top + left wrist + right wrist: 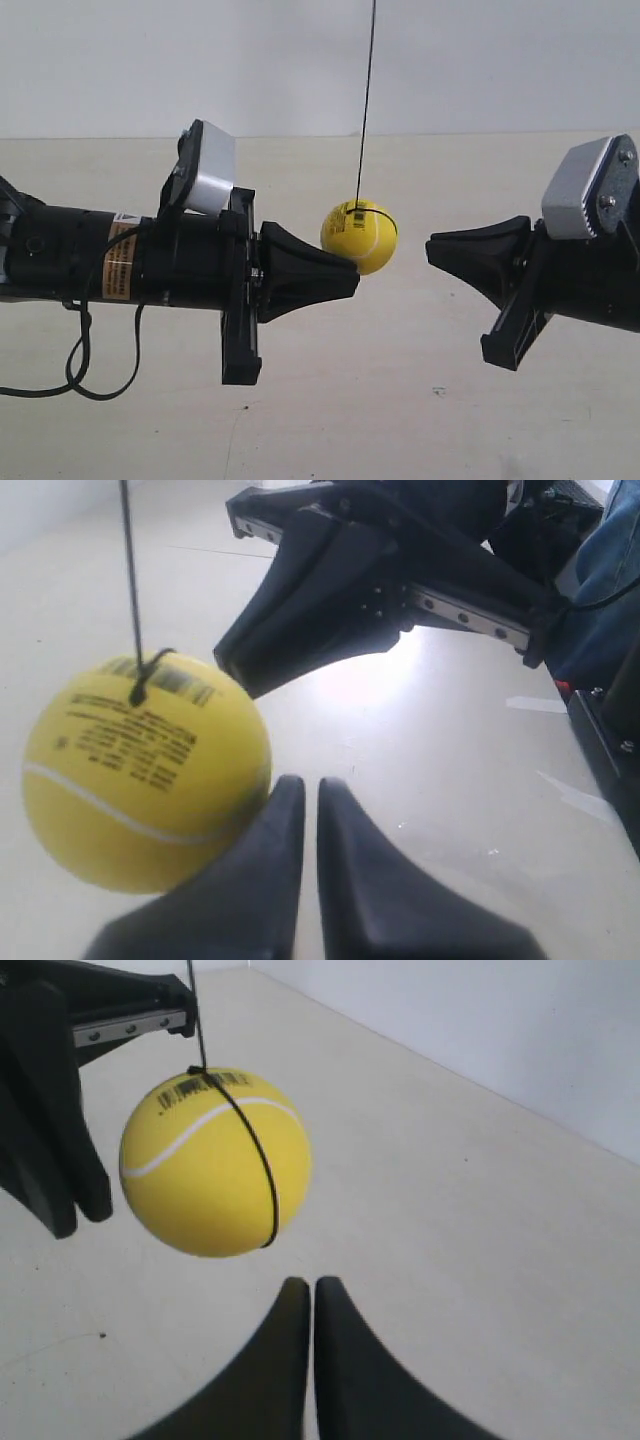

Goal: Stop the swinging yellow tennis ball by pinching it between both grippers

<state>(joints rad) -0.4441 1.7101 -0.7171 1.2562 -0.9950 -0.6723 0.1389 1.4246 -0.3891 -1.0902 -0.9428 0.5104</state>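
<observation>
The yellow tennis ball (360, 237) hangs on a thin dark string (367, 100) between the two arms. My left gripper (352, 280) is the black cone at the exterior view's left. It is shut, and its tip touches the ball's lower side. In the left wrist view the ball (145, 770) rests against one finger of the left gripper (305, 785). My right gripper (432, 250), also shut, points at the ball from the other side with a clear gap. In the right wrist view the ball (215, 1160) floats just beyond the right gripper (305, 1285).
A pale table (350, 420) lies below, with a white wall behind. A black cable (80, 360) loops down from the arm at the exterior view's left. Blue cloth (612, 570) shows at the edge of the left wrist view.
</observation>
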